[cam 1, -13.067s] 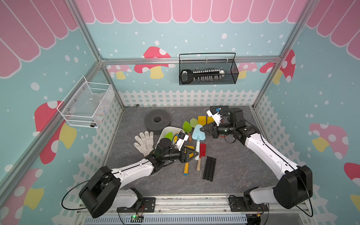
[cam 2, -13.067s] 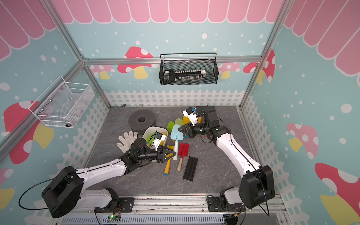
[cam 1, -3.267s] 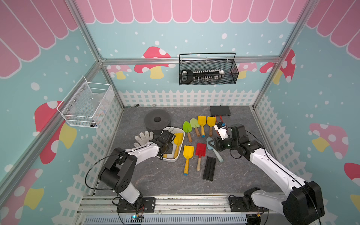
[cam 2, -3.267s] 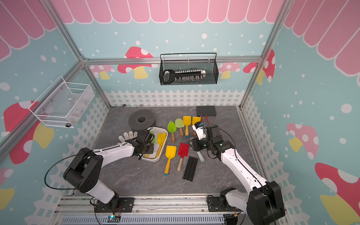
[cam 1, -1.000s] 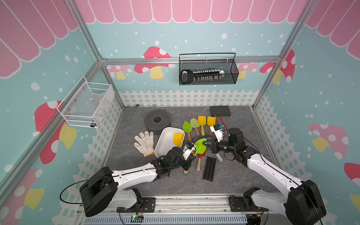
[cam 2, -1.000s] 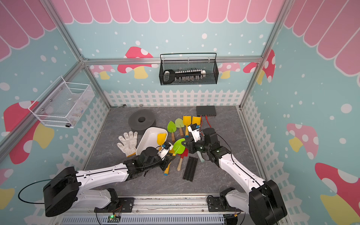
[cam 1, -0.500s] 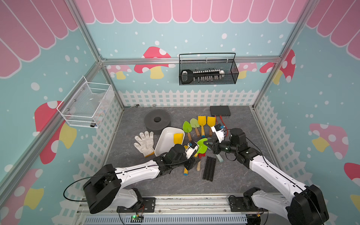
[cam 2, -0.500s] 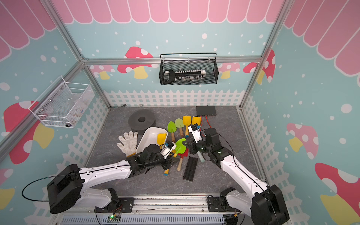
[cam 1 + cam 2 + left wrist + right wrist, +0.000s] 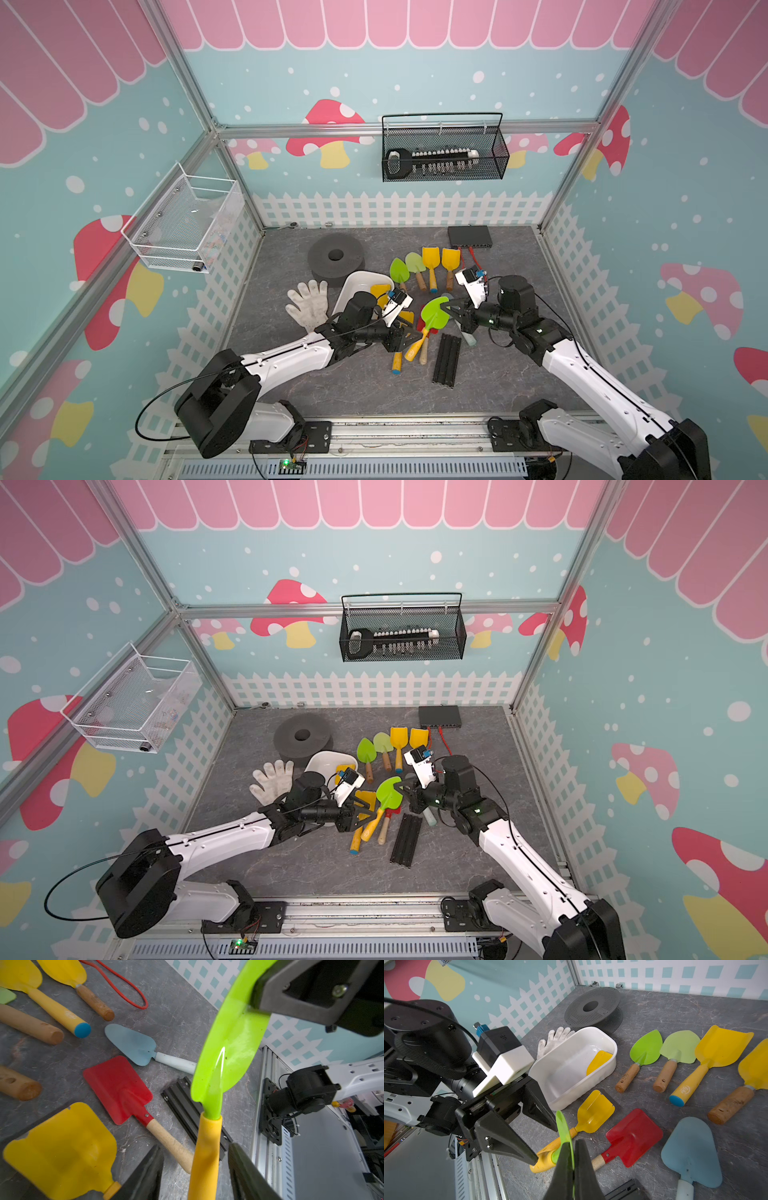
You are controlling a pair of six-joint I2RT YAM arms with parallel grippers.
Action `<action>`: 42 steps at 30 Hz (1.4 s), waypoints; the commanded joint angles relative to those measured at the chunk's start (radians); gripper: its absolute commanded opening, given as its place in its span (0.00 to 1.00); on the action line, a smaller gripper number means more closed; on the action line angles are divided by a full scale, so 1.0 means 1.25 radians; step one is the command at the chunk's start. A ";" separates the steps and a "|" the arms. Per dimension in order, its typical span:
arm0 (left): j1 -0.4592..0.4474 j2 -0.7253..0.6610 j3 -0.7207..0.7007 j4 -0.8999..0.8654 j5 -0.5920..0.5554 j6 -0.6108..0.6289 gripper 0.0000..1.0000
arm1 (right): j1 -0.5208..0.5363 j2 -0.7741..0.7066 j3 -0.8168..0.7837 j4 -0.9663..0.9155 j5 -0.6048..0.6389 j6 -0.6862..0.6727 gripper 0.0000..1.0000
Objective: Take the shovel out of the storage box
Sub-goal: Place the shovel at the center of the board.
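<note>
The storage box [image 9: 356, 281] [image 9: 606, 1042] is a white tub, standing beside the grey spool, with a yellow shovel blade [image 9: 599, 1059] inside. A lime-green shovel [image 9: 434, 312] [image 9: 388, 791] with a yellow handle [image 9: 205, 1157] hangs above the floor, outside the box. My right gripper [image 9: 446, 311] [image 9: 572, 1142] is shut on the edge of its green blade [image 9: 228, 1043]. My left gripper [image 9: 409, 332] [image 9: 195, 1146] is open. Its fingers [image 9: 145, 1172] stand either side of the yellow handle with gaps on both sides.
Several shovels lie on the floor: green and yellow ones [image 9: 430, 259], a red one [image 9: 631, 1136], a yellow one [image 9: 593, 1113], a blue trowel [image 9: 691, 1151]. A black bar [image 9: 446, 359], a white glove [image 9: 307, 301], a grey spool [image 9: 336, 259] and a black switch [image 9: 469, 237] lie around them.
My left jaws have opened off the yellow handle. The right gripper keeps the green blade pinched, and the shovel stays in the air between the arms.
</note>
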State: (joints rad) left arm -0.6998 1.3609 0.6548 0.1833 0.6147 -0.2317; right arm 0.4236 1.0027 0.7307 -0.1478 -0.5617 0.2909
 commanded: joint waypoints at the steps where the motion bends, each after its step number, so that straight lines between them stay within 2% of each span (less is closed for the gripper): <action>1: 0.002 -0.004 -0.001 0.020 0.087 -0.010 0.53 | -0.010 -0.020 0.021 -0.005 -0.008 -0.013 0.00; 6: -0.001 0.043 0.027 0.001 0.158 -0.002 0.53 | -0.028 -0.041 0.018 -0.005 -0.017 -0.006 0.00; 14: -0.012 0.092 0.064 -0.060 0.166 0.030 0.54 | -0.072 -0.117 -0.015 0.030 -0.024 0.035 0.00; 17: -0.014 0.097 0.067 -0.057 0.184 0.027 0.52 | -0.080 -0.117 -0.018 0.037 -0.034 0.040 0.00; 19: -0.017 0.096 0.069 -0.056 0.190 0.027 0.47 | -0.082 -0.112 -0.018 0.041 -0.045 0.041 0.00; 21: -0.018 0.094 0.068 -0.051 0.194 0.025 0.39 | -0.083 -0.108 -0.019 0.048 -0.053 0.042 0.00; 26: -0.017 0.093 0.066 -0.038 0.189 0.014 0.06 | -0.084 -0.106 -0.020 0.049 -0.054 0.036 0.00; 28: -0.017 0.093 0.065 -0.029 0.181 0.005 0.00 | -0.084 -0.106 -0.020 0.046 -0.054 0.032 0.09; 31: -0.017 0.089 0.056 -0.001 0.159 -0.018 0.00 | -0.084 -0.101 -0.011 0.026 -0.049 0.028 0.45; 32: -0.017 0.086 0.050 0.016 0.147 -0.032 0.00 | -0.084 -0.100 -0.009 0.022 -0.049 0.027 0.53; 34: -0.018 0.078 0.036 0.050 0.110 -0.060 0.00 | -0.084 -0.097 -0.010 0.012 -0.028 0.036 0.62; 37: -0.021 0.056 0.021 0.070 0.040 -0.083 0.00 | -0.083 -0.099 -0.004 -0.014 0.018 0.048 0.65; 42: -0.032 0.018 -0.018 0.114 -0.082 -0.110 0.00 | -0.080 -0.109 -0.001 -0.040 0.065 0.080 0.65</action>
State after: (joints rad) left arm -0.7303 1.4208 0.6563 0.2420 0.6281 -0.3382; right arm 0.3161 0.8772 0.7208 -0.1593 -0.5350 0.3611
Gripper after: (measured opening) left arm 0.245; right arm 0.649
